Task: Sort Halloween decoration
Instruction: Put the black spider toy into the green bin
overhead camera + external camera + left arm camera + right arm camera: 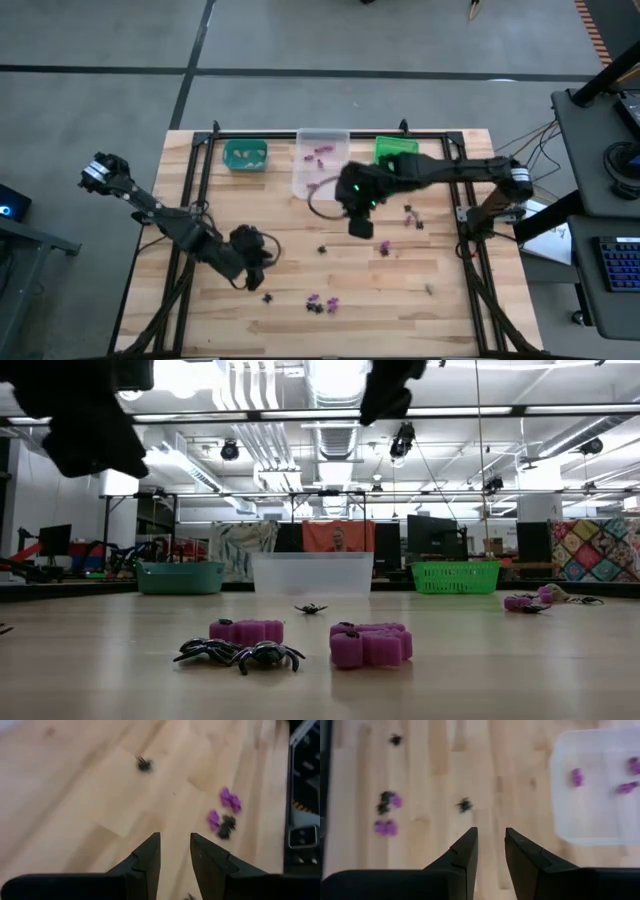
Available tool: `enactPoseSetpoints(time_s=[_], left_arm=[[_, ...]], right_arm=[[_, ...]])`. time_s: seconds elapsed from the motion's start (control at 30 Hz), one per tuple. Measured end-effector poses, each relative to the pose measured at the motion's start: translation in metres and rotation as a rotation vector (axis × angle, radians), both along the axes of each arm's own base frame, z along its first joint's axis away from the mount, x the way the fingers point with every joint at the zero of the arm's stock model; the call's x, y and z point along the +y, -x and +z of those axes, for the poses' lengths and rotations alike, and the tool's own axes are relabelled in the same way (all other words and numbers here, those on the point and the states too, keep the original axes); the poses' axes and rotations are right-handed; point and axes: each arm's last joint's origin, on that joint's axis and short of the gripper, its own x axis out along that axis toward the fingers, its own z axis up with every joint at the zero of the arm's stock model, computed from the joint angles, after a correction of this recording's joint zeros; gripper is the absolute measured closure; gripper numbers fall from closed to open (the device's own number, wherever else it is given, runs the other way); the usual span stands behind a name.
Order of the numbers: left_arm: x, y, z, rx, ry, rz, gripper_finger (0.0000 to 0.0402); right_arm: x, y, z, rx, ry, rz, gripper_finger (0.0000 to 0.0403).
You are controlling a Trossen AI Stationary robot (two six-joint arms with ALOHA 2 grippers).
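Note:
Tiny purple and black Halloween decorations lie scattered on the wooden table [250, 325]. A purple and black cluster [322, 303] sits near the front edge. A black one [322, 249] and a purple one [384, 247] lie mid-table. My left gripper [258, 268] hovers over the table's left half, open and holding nothing, and its wrist view shows the cluster [223, 815] ahead. My right gripper [360, 226] hangs nearly closed and holding nothing above mid-table, just in front of the clear bin [320, 165]. Bare wood shows between its fingers [491, 837].
Three bins stand in a row at the far edge: teal [245, 155] with pale pieces, clear with purple pieces [577, 776], and green [395, 150]. More trinkets lie toward the right [410, 215], and one pale piece [428, 288]. Black frame rails run along both table sides.

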Motion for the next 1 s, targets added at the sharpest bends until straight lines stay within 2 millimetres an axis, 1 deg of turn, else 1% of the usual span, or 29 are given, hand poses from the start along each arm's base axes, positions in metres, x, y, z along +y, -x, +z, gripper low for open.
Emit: enactPoseSetpoints(time_s=[0.13,0.3,0.43,0.53,0.7,0.83,1.0], left_arm=[[-0.026,-0.008,-0.004,0.035,-0.002,-0.047,0.0313],[-0.06,-0.015,-0.01,0.127,-0.077,-0.126,0.0313],[-0.086,-0.015,-0.016,0.23,-0.172,-0.188,0.0313],[-0.104,-0.012,-0.024,0.317,-0.262,-0.233,0.0313],[-0.131,-0.01,-0.039,0.376,-0.341,-0.285,0.0322],[-0.14,-0.008,-0.049,0.389,-0.38,-0.297,0.0326],[-0.136,-0.005,-0.06,0.409,-0.418,-0.291,0.0327]], right_arm=[[0.023,0.011,-0.016,-0.024,-0.018,0.043,0.0319],[0.05,0.012,-0.042,-0.068,-0.038,0.099,0.0318],[0.069,0.005,-0.064,-0.144,-0.073,0.121,0.0324],[0.083,-0.004,-0.08,-0.204,-0.104,0.134,0.0331],[0.104,-0.023,-0.101,-0.279,-0.14,0.153,0.0342],[0.118,-0.041,-0.118,-0.321,-0.1,0.136,0.0349],[0.126,-0.062,-0.141,-0.315,-0.015,0.115,0.035]])
